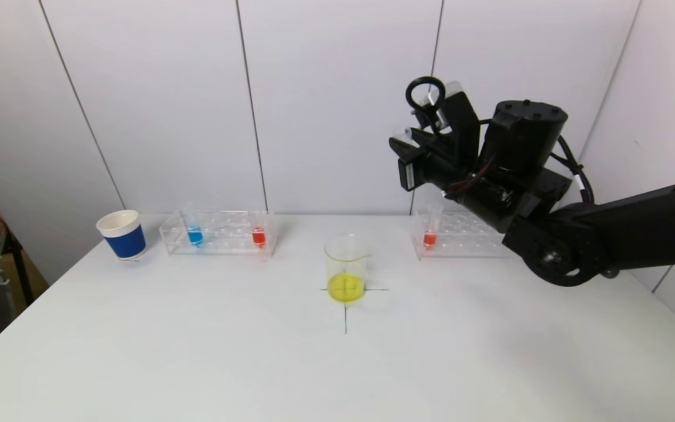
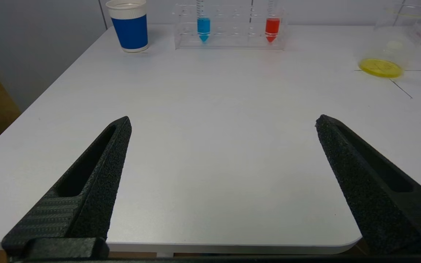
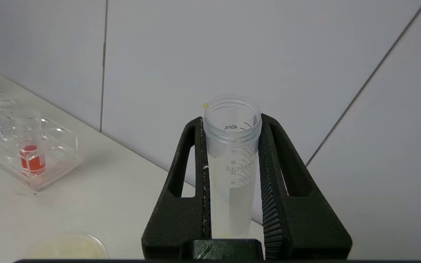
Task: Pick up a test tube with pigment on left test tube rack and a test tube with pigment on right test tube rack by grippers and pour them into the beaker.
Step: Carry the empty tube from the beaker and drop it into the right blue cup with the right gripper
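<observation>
The right gripper (image 3: 232,175) hung high above the tabletop (image 1: 197,351), its fingers (image 3: 190,175) clenched on a clear tube (image 3: 232,157) that stood between them. That tube looked drained; only a faint yellow trace showed at its mouth and base. The beaker (image 1: 345,266), well below the fingers and toward the robot's left of them, held a yellow pool at its bottom. So the pour from the right side seemed done, and what remained for that arm was probably setting the spent tube back in the right rack (image 1: 460,237), which sat below and beyond the fingers.

The left gripper (image 2: 223,122) waited low near the front edge of the tabletop with its fingers (image 2: 97,175) spread wide and nothing between them. The left rack (image 2: 228,33) stood far ahead of those fingers, untouched, so the left half of the task looked still to do: pick a tube there and tip it into the beaker.

By count: two racks; three tubes with pigment, a blue tube (image 2: 203,25) and a red tube (image 2: 272,26) in the left rack and another red one (image 1: 429,234) in the right; one emptied tube in hand; one beaker; one blue paper cup (image 2: 130,23) just beside the left rack.
</observation>
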